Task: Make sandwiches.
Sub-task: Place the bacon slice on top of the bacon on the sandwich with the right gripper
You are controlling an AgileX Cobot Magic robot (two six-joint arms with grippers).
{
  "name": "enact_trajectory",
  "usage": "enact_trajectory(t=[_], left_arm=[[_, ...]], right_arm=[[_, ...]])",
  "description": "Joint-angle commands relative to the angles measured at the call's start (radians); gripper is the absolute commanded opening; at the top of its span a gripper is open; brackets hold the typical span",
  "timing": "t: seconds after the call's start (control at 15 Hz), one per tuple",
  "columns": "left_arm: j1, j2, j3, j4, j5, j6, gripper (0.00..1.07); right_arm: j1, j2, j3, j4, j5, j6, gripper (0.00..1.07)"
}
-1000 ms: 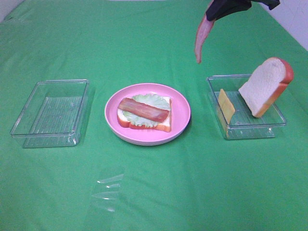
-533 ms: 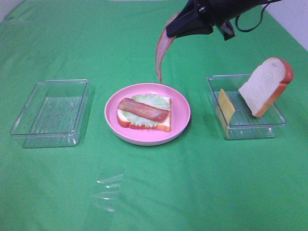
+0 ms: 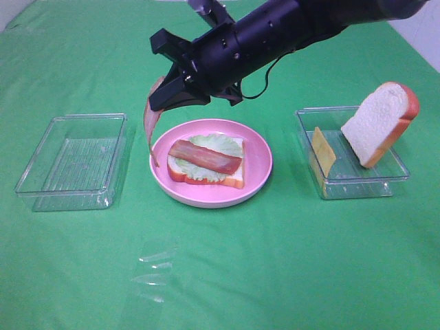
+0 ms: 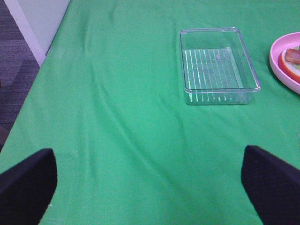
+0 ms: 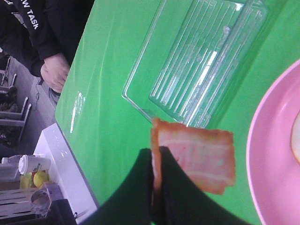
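Bacon [image 5: 201, 157] now beside plate [image 3: 258, 161], bread [image 3: 375, 124] in tray [image 3: 357, 184]

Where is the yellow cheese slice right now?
In the high view, the cheese slice stands on edge in the clear tray on the right side, against its left wall, next to the propped-up bread slice.

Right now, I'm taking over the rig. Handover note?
Left tool: open, holding nothing.
Right tool: shut on a bacon strip, which hangs by the left rim of the pink plate.
Done: bottom bread, lettuce and first bacon strip stacked on the plate.
Left: lay this strip, then add cheese slice and top bread slice, both in the right tray.
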Motion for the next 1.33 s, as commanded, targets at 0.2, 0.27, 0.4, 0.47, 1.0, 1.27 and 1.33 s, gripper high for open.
enact_trajectory(t=[0.2,0.27,0.4,0.47,1.0,1.27,1.33], left_arm=[[-0.002,-0.02,0.002,-0.005,-0.004,-0.006,1.0],[-0.002,-0.02,0.002,-0.005,-0.004,-0.006,1.0],[-0.002,-0.02,0.002,-0.005,-0.004,-0.006,1.0],[-0.002,-0.02,0.002,-0.005,-0.004,-0.006,1.0],[-0.002,-0.02,0.002,-0.005,-0.004,-0.006,1.0],[-0.002,-0.02,0.002,-0.005,-0.004,-0.006,1.0],[-0.002,-0.02,0.002,-0.005,-0.004,-0.006,1.0]], right_arm=[[0.005,0.112,-0.109,-0.039,-0.034,-0.016,0.0],[0.005,0.115,-0.11,-0.063,-0.046,-0.014,0.0],[0.004,0.115,-0.11,-0.164,-0.066,0.009,0.0],[0.004,0.115,-0.11,-0.227,-0.069,0.038,0.0],[-0.008,0.114,-0.11,-0.584,-0.137,0.228,0.0],[-0.008,0.114,-0.11,-0.645,-0.146,0.269,0.0],[-0.008,0.114,-0.11,-0.68,-0.145,0.283,0.0]])
